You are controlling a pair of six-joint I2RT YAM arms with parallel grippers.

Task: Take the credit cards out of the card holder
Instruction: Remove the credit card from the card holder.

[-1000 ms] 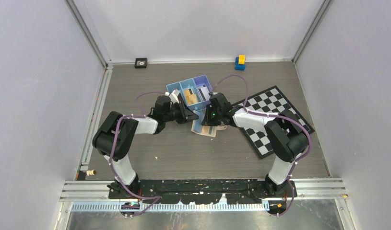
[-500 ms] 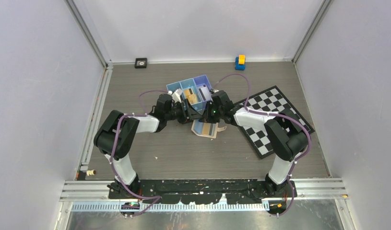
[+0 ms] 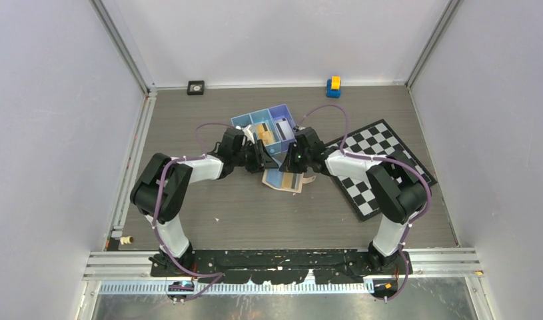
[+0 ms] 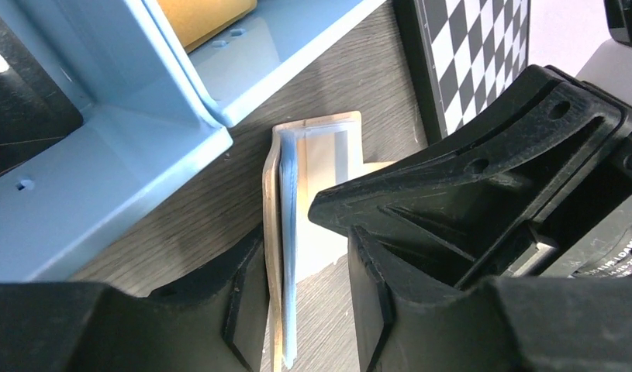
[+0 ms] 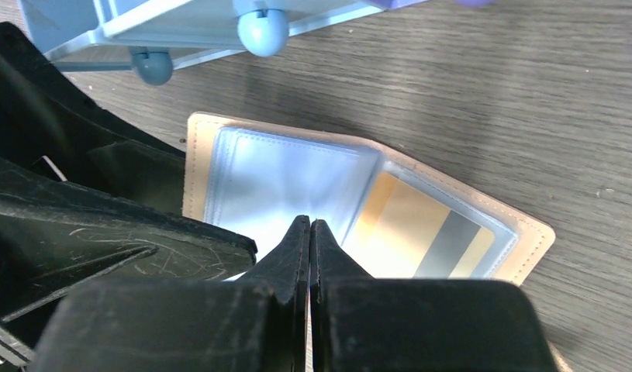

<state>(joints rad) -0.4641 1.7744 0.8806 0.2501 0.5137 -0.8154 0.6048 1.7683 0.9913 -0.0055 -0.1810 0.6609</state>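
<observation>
The tan card holder point(image 3: 282, 180) lies open on the table just in front of the blue tray. In the right wrist view point(image 5: 531, 233) an orange-tan credit card point(image 5: 418, 230) with a grey stripe sits in its right clear pocket, and the left clear sleeve point(image 5: 275, 175) looks empty. My right gripper point(image 5: 310, 225) is shut, its tips over the middle fold; a thin pale sliver shows between the fingers. My left gripper point(image 4: 301, 260) is open and straddles the holder's raised flap point(image 4: 275, 232), the left pad against the tan cover. Both grippers meet over the holder in the top view: left point(image 3: 262, 159), right point(image 3: 290, 162).
The blue three-compartment tray point(image 3: 244, 122) stands right behind the grippers, with an orange card point(image 3: 262, 134) and a pale card point(image 3: 282, 127) in it. A checkerboard mat point(image 3: 383, 162) lies at the right. A yellow-blue toy point(image 3: 333, 86) and a black square point(image 3: 196, 87) sit by the back wall.
My left gripper has moved down a little, onto the holder's edge. The holder has shifted slightly left. The right gripper has stayed over the holder.
</observation>
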